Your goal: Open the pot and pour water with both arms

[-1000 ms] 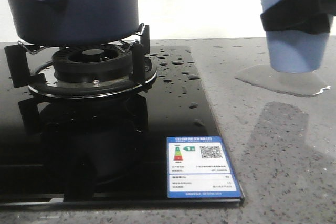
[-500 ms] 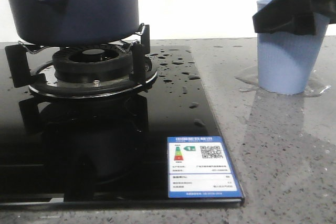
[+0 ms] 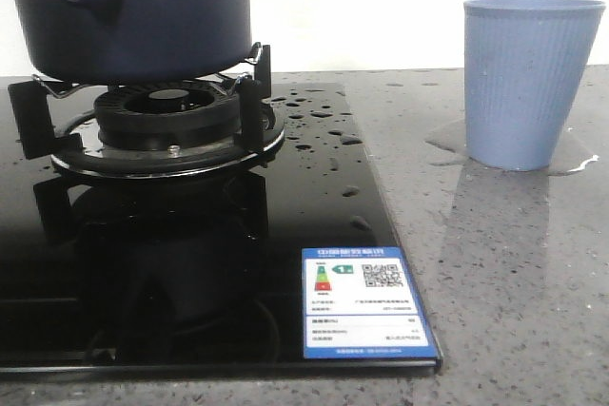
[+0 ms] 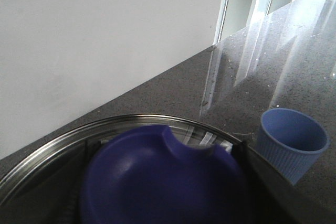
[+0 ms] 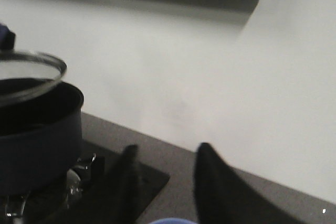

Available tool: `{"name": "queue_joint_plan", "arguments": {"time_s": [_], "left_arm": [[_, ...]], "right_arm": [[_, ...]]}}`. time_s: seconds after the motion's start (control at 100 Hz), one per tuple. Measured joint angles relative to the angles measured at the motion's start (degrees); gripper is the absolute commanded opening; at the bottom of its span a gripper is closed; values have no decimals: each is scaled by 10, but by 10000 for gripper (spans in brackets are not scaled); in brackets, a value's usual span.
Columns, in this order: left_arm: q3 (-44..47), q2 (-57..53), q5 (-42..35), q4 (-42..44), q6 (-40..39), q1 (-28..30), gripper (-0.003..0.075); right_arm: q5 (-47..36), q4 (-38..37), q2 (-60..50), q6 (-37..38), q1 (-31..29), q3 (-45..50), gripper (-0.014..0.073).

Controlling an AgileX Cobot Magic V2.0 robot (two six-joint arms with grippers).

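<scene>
The dark navy pot [image 3: 143, 16] stands on the burner at the far left; it also shows in the right wrist view [image 5: 37, 145], open. My left gripper [image 4: 157, 174] is shut on the blue knob [image 4: 157, 171] of the glass lid [image 4: 63, 140]. The right wrist view shows the lid [image 5: 26, 74] held tilted just above the pot. The light blue ribbed cup [image 3: 528, 83] stands upright on the counter at the right, also seen in the left wrist view [image 4: 291, 142]. My right gripper [image 5: 168, 148] is open and empty above the cup's rim [image 5: 173, 221].
The black glass hob [image 3: 190, 263] has a burner with pan supports [image 3: 166, 111], water drops [image 3: 314, 111] and a blue label [image 3: 366, 301]. A puddle [image 3: 571, 161] lies around the cup on the grey counter. A white wall runs behind.
My right gripper set the cup down on the counter, let go of it and rose out of the front view. The pot has not moved.
</scene>
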Motion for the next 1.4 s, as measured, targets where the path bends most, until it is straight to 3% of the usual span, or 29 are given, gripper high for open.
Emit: {"name": "queue_joint_plan", "arguments": {"time_s": [0.3, 0.37, 0.46, 0.51, 0.57, 0.68, 0.75, 0.82, 1.1, 1.4], "left_arm": [[0, 31, -26, -3, 4, 0, 224], [0, 37, -25, -4, 4, 0, 322], [0, 42, -30, -5, 4, 0, 539], [0, 42, -42, -14, 4, -1, 613], [0, 42, -56, -31, 4, -1, 650], [-1, 42, -71, -60, 4, -1, 649], [-1, 38, -71, -70, 4, -1, 625], [-1, 21, -71, -75, 4, -1, 554], [20, -173, -146, -80, 4, 0, -18], [226, -435, -155, 36, -57, 0, -20]], "right_arm": [[6, 0, -110, 0, 0, 1, -69], [11, 0, -121, 0, 0, 1, -69], [18, 0, -126, 0, 0, 1, -69], [21, 0, -126, 0, 0, 1, -69], [23, 0, -126, 0, 0, 1, -69], [24, 0, -126, 0, 0, 1, -69], [25, 0, -126, 0, 0, 1, -69], [26, 0, -127, 0, 0, 1, -69], [34, -46, -177, 32, 0, 10, -69], [7, -267, -289, 245, 0, 137, -69]]}}
